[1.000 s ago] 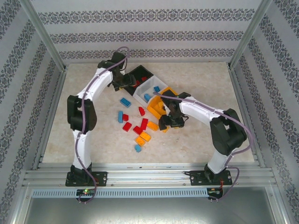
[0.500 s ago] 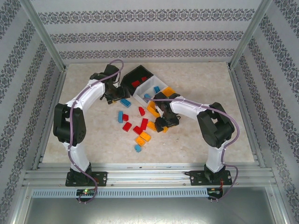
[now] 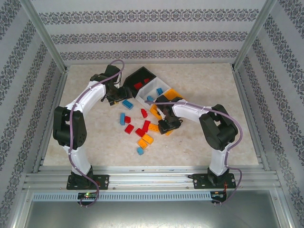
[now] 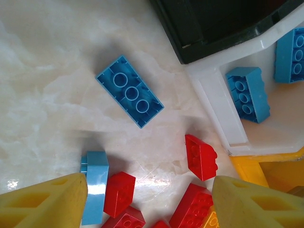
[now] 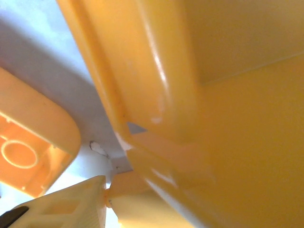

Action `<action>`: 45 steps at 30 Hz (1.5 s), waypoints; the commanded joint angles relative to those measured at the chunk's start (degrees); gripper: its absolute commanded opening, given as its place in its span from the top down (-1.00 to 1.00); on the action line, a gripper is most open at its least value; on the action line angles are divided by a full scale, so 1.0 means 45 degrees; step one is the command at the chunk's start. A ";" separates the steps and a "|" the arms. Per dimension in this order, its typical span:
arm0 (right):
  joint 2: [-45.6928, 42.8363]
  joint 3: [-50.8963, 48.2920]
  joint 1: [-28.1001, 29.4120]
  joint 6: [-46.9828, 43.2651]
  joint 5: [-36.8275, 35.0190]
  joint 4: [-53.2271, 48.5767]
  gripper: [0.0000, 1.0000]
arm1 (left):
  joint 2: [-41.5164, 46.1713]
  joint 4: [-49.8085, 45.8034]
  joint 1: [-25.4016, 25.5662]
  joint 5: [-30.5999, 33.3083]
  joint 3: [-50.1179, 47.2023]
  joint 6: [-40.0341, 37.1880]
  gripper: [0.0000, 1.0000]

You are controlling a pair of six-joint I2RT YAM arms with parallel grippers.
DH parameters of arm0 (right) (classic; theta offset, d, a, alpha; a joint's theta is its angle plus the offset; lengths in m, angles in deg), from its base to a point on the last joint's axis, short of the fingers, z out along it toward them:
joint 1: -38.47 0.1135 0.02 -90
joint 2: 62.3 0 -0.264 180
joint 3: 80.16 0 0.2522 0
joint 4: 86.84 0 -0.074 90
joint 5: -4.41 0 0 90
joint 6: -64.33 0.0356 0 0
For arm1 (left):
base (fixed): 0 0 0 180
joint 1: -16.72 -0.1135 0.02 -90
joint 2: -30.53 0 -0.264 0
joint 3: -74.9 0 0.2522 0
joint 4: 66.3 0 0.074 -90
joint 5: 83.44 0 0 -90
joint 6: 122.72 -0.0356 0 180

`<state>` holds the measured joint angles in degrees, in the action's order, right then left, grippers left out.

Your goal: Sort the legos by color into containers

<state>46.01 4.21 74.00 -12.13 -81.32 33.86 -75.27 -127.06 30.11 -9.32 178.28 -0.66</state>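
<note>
the left gripper (image 3: pixel 115 98) moves off the black bin (image 3: pixel 137 76) down to the loose blue brick (image 3: pixel 127 103); the right gripper (image 3: pixel 166 126) shifts slightly left.

Black bin (image 3: pixel 134 74), white bin (image 4: pixel 214 100), orange-yellow bin (image 4: pixel 249 168); red legos (image 4: pixel 200 156), light blue legos (image 4: pixel 129 91), orange legos (image 3: pixel 147 138); beige marbled table (image 3: pixel 95 137)

3 bins (image 3: pixel 134 75), 2 arms (image 3: pixel 88 97), ~16 legos (image 3: pixel 127 103).
</note>
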 commanded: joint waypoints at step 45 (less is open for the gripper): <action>0.1692 0.7224 -0.3459 0.0486 0.0963 -0.2869 -0.28 | 0.2091 0.0475 0.4215 0.0681 -0.4701 0.0863 -0.41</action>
<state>54.75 35.66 59.07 -9.42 -76.09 22.48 -63.66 -126.60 47.83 -5.67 155.83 1.48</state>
